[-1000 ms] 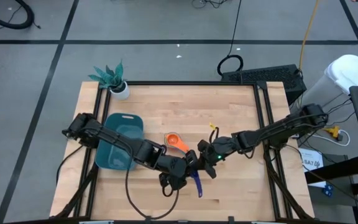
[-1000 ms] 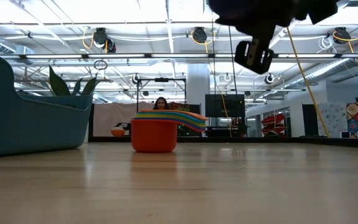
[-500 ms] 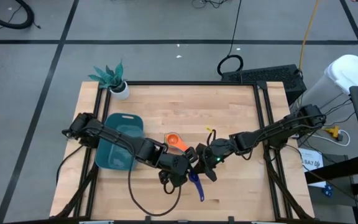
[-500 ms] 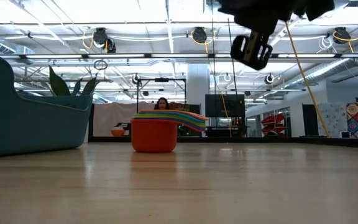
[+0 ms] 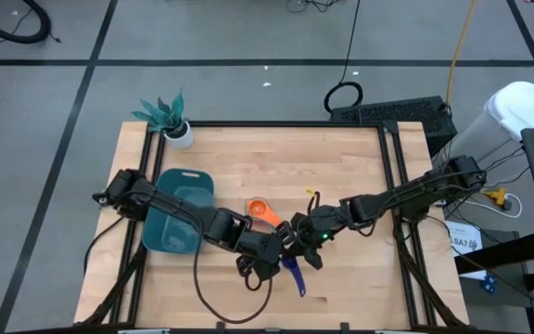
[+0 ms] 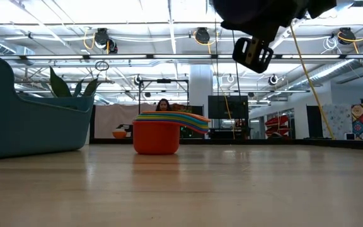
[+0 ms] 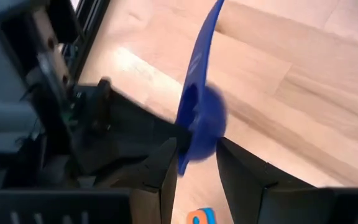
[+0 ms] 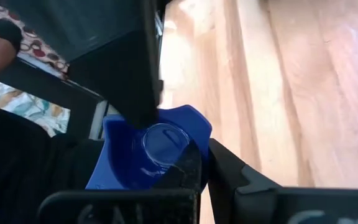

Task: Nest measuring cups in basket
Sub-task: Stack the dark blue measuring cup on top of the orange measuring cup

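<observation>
Near the front middle of the surface [image 5: 360, 176], the dark blue cup [image 5: 292, 271] is held in the air by the right pincer only. The left pincer [image 5: 281, 249] is part open at its bowel-side edge — its two fingers are seen not yet closed on the small round bowl — and the right pincer [image 5: 306, 243] is shut on the same bowl from the opposite side. The cup's long axis, along its flat handle, is pointed toward the front edge, away from both pincers. The nested stack of cups [image 5: 260, 210] is found just behind the pincers, a little to the left, and the basket [image 5: 182, 182] farther left. The left arm is judged nearer to both.

The handle's full length is given by the high view, while the bowl's underside is shown by the right wrist view. From table height, the rainbow stack [image 6: 158, 134] is seen standing on the surface with the cup absent from it.
</observation>
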